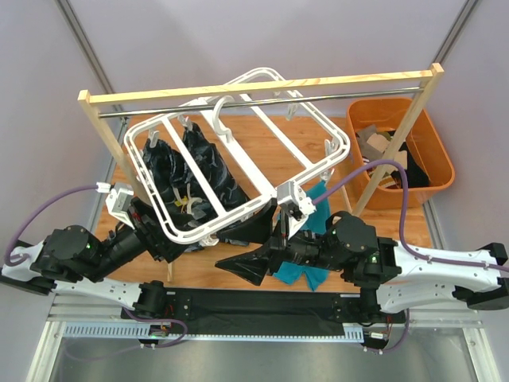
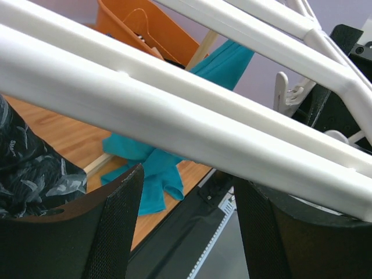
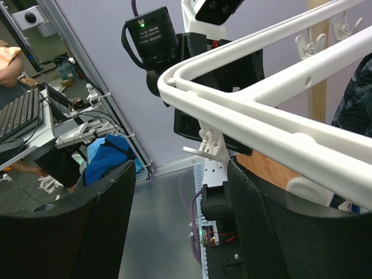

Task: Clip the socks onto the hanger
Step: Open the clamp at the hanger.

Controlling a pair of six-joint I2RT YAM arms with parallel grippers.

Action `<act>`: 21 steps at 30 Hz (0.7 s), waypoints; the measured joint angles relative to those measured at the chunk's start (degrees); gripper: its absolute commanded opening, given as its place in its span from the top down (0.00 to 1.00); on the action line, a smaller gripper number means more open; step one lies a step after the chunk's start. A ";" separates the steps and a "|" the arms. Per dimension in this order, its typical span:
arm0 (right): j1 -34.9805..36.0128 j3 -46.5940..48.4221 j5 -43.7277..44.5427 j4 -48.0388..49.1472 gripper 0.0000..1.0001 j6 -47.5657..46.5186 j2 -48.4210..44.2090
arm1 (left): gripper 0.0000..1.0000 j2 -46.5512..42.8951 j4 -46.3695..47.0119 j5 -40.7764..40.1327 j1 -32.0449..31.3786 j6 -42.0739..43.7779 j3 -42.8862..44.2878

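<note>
both left fingers (image 2: 110, 232) and right fingers (image 3: 87, 221) stand spread, gripping nothing, at the hanger (image 2: 174, 116) rail, likely steadying it.

Hanger (image 1: 343, 143) under rail (image 1: 358, 86); sock (image 1: 306, 274) below its near-right corner; bin (image 1: 433, 151) right.

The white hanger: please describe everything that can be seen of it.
The hanger is a white frame, plastic by its look, rectangular with rounded corners, a double rim and parallel crossbars. Its hook hangs on the metal rail, and the frame is tilted. Small white clips dangle beneath. A dark patterned cloth hangs under its left half; a teal sock hangs under the near right side. The left gripper and right gripper, fingers open, sit at its near rim; contact cannot be told.
</note>
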 measured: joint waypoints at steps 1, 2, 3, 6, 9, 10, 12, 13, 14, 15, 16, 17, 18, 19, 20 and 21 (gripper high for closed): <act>0.00 0.00 0.00 0.31 0.34 -0.17 0.35 | 0.30 0.04 0.11 0.13 0.00 0.00 0.00; 0.04 0.00 0.04 0.74 0.33 -0.28 0.70 | 0.30 0.09 0.15 0.24 0.00 0.00 0.00; 0.04 0.00 0.11 1.01 0.34 -0.46 1.03 | 0.30 0.17 0.15 0.37 0.00 -0.02 0.00; 0.07 0.07 0.94 1.73 0.37 -1.07 2.05 | 0.31 0.17 0.15 0.48 0.00 -0.13 0.00; 0.11 0.07 2.80 1.73 0.39 -1.25 2.51 | 0.33 -0.11 0.15 0.81 0.00 -0.59 -0.07; 0.11 0.11 3.39 1.55 0.39 -1.22 2.54 | 0.34 -0.42 0.09 1.01 0.00 -0.98 -0.15; 0.11 0.55 4.31 0.96 0.41 -1.22 2.60 | 0.34 -1.53 -0.44 1.05 0.00 -2.14 -0.61; 0.11 0.96 4.63 0.59 0.41 -1.20 2.71 | 0.34 -2.16 -1.03 1.01 0.00 -3.02 -0.94; 0.11 1.33 4.92 0.48 0.42 -1.20 2.84 | 0.34 -3.21 -2.05 0.83 0.00 -4.22 -1.49; 0.11 1.62 5.16 0.37 0.43 -1.20 2.89 | 0.34 -4.22 -3.06 0.59 0.00 -5.40 -2.08; 0.11 1.88 5.42 0.24 0.44 -1.18 2.89 | 0.34 -5.31 -3.98 0.57 0.00 -6.51 -2.82; 0.11 2.12 5.70 0.17 0.45 -1.20 2.91 | 0.35 -6.69 -5.05 0.48 0.00 -7.76 -3.87; 0.11 2.45 6.01 0.11 0.46 -1.18 2.95 | 0.37 -7.91 -5.73 0.55 0.00 -8.68 -4.90; 0.11 2.64 6.16 0.09 0.46 -1.18 3.02 | 0.38 -8.74 -6.34 0.72 0.00 -9.38 -5.68; 0.11 2.97 6.45 0.07 0.47 -1.16 3.21 | 0.39 -9.60 -6.75 1.29 0.00 -9.68 -6.51; 0.11 3.50 6.86 -0.17 0.48 -1.14 3.56 | 0.42 -10.05 -7.15 2.05 0.00 -9.79 -6.99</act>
